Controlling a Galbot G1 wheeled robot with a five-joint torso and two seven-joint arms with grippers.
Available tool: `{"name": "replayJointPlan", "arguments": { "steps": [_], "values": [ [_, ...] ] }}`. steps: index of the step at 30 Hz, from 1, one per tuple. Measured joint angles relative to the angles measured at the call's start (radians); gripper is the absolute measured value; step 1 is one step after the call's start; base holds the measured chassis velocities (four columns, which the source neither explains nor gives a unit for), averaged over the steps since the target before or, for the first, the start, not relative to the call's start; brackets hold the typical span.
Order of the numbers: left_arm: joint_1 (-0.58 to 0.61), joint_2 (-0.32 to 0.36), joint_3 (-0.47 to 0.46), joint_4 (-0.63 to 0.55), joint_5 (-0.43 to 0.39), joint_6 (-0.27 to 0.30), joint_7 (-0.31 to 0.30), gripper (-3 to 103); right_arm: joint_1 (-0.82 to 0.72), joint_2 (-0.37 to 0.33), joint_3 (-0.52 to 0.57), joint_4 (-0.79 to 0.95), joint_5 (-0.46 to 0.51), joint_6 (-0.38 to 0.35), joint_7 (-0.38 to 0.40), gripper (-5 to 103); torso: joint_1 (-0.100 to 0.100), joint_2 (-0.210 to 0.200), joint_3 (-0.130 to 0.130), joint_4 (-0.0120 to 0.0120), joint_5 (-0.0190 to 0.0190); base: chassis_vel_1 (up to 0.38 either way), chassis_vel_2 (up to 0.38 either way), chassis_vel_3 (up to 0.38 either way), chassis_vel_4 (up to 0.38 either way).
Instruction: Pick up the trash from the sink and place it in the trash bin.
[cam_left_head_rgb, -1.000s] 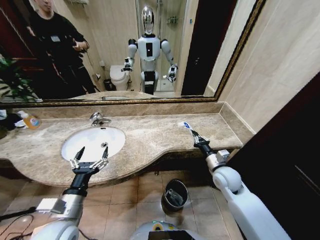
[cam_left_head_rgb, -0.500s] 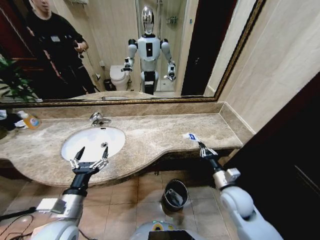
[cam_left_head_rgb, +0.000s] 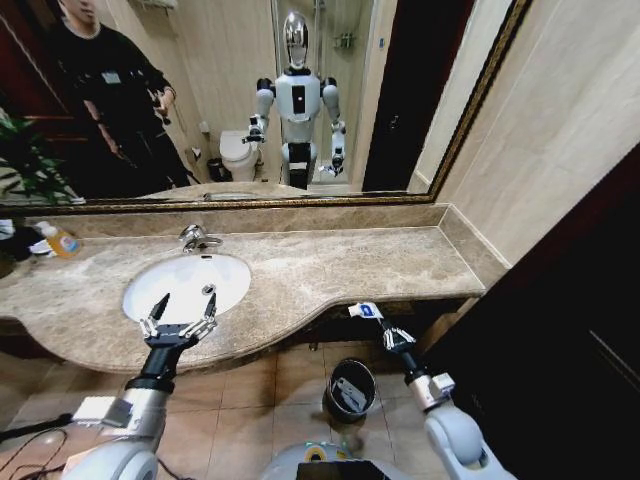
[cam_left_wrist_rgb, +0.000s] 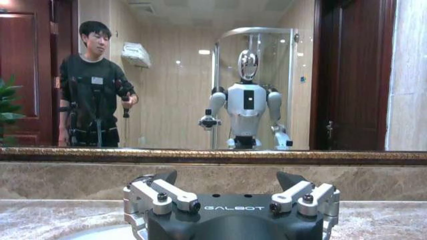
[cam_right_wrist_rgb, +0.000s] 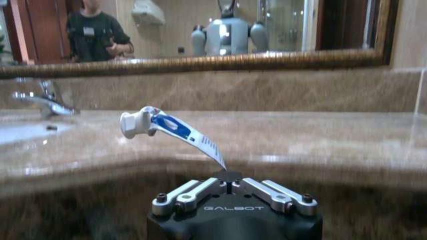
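My right gripper (cam_left_head_rgb: 384, 333) is shut on the flat end of a white-and-blue tube (cam_left_head_rgb: 365, 311), a piece of the trash. It holds the tube just off the counter's front edge, above and slightly right of the round black trash bin (cam_left_head_rgb: 351, 388) on the floor. In the right wrist view the tube (cam_right_wrist_rgb: 167, 126) sticks up from the shut gripper (cam_right_wrist_rgb: 227, 175), cap end away. My left gripper (cam_left_head_rgb: 180, 312) hangs open over the front rim of the white oval sink (cam_left_head_rgb: 185, 280). Its spread fingers (cam_left_wrist_rgb: 157, 192) hold nothing.
A chrome faucet (cam_left_head_rgb: 197, 238) stands behind the basin and an orange-labelled bottle (cam_left_head_rgb: 62, 241) sits at the counter's far left. The beige marble countertop (cam_left_head_rgb: 330, 265) runs right to a tiled wall. A dark door panel (cam_left_head_rgb: 560, 330) stands close on the right. Pale bits lie inside the bin.
My right arm has come down and back from over the counter to below its front edge, carrying the tube toward the bin. The left arm has not moved.
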Motion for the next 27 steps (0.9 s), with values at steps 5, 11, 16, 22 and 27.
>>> {"name": "replayJointPlan", "arguments": {
  "steps": [5, 11, 16, 22, 27],
  "values": [
    [0.0, 0.0, 0.0, 0.0, 0.0, 0.0, 0.0, 100, 0.043, 0.026, -0.012, -0.116, -0.015, 0.024, -0.013, 0, 0.0, 0.0, 0.0, 0.0001, 0.0001, 0.0, 0.0, 0.0, 0.0],
    [0.0, 0.0, 0.0, 0.0, 0.0, 0.0, 0.0, 100, 0.078, 0.049, -0.027, -0.197, -0.012, 0.022, -0.022, 0, 0.0, 0.0, 0.0, 0.0001, 0.0, 0.0, 0.0, 0.0, 0.0],
    [0.0, 0.0, 0.0, 0.0, 0.0, 0.0, 0.0, 100, 0.116, 0.082, -0.037, -0.313, -0.05, 0.039, -0.041, 0, 0.0, 0.0, 0.0, 0.0001, 0.0, 0.0, 0.0, 0.0, 0.0],
    [0.0, 0.0, 0.0, 0.0, 0.0, 0.0, 0.0, 100, 0.146, 0.109, -0.038, -0.421, -0.084, 0.061, -0.05, 0, 0.0, 0.0, 0.0, 0.0, -0.0001, 0.0, 0.0, 0.0, 0.0],
    [0.0, 0.0, 0.0, 0.0, 0.0, 0.0, 0.0, 100, 0.201, 0.136, -0.027, -0.586, -0.137, 0.107, -0.052, 0, 0.0, 0.0, 0.0, 0.0001, 0.0, 0.0, 0.0, 0.0, 0.0]
  ]
}}
